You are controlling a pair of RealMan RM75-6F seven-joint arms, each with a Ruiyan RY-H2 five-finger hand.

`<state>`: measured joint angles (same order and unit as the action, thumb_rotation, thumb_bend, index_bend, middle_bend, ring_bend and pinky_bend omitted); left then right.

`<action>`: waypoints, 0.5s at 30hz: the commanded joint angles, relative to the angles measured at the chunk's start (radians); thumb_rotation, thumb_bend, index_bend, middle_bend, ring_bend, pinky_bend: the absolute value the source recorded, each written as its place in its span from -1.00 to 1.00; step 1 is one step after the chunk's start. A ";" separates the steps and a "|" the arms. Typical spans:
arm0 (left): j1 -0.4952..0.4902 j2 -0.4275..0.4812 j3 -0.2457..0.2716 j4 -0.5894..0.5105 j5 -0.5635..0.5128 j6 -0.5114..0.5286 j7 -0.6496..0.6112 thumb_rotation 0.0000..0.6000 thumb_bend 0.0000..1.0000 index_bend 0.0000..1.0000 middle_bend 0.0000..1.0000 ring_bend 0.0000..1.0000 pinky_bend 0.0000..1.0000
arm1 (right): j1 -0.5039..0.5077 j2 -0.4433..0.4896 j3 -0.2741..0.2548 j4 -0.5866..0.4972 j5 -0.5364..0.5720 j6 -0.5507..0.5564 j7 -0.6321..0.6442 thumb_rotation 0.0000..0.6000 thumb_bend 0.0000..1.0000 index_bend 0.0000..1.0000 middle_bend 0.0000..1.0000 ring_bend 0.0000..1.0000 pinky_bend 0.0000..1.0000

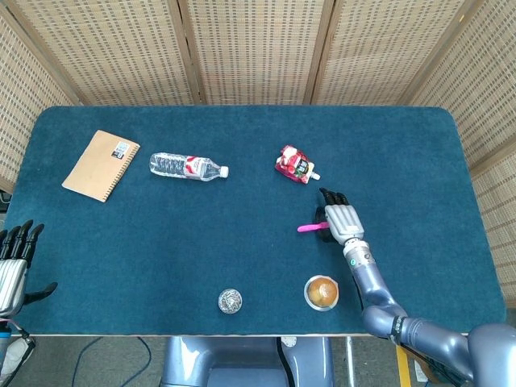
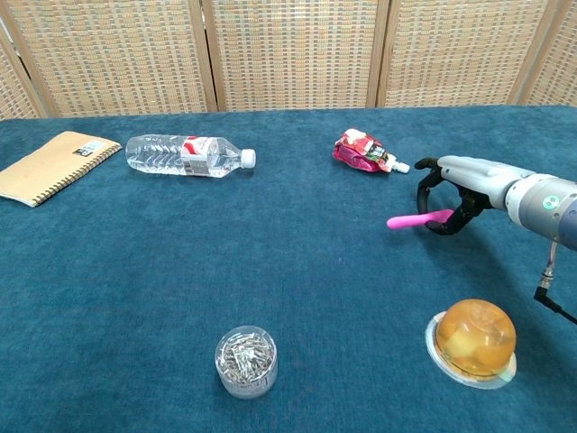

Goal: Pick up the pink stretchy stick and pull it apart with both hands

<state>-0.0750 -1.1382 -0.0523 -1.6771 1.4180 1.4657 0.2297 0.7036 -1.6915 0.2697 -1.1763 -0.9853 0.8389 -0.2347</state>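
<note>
Flanking right hand (image 2: pixel 460 194): pouch (image 2: pixel 362 151), jelly cup (image 2: pixel 475 341).

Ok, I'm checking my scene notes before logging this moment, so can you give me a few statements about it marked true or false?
1. The right hand holds one end of the pink stretchy stick. True.
2. The left hand also grips the stick. False: it is at the table's near left edge, far from the stick, holding nothing.
3. The water bottle stands upright. False: it lies on its side.
4. The notebook lies left of the bottle. True.
5. The orange jelly cup sits nearer the robot than the stick. True.
</note>
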 commanded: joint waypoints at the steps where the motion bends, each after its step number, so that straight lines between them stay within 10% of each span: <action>1: -0.006 0.002 -0.003 0.004 -0.002 -0.008 0.002 1.00 -1.00 -1.00 -1.00 -1.00 -1.00 | 0.008 0.014 0.011 -0.034 0.000 0.002 -0.002 1.00 0.20 0.32 -0.87 -1.00 -1.00; 15: -0.166 0.017 -0.064 0.141 0.123 -0.104 -0.135 1.00 -1.00 -1.00 -1.00 -1.00 -1.00 | 0.145 0.086 0.109 -0.258 0.287 -0.071 -0.134 1.00 0.19 0.31 -0.85 -1.00 -1.00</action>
<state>-0.2150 -1.1241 -0.1030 -1.5498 1.5216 1.3789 0.1096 0.8075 -1.6143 0.3520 -1.3931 -0.7594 0.7801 -0.3330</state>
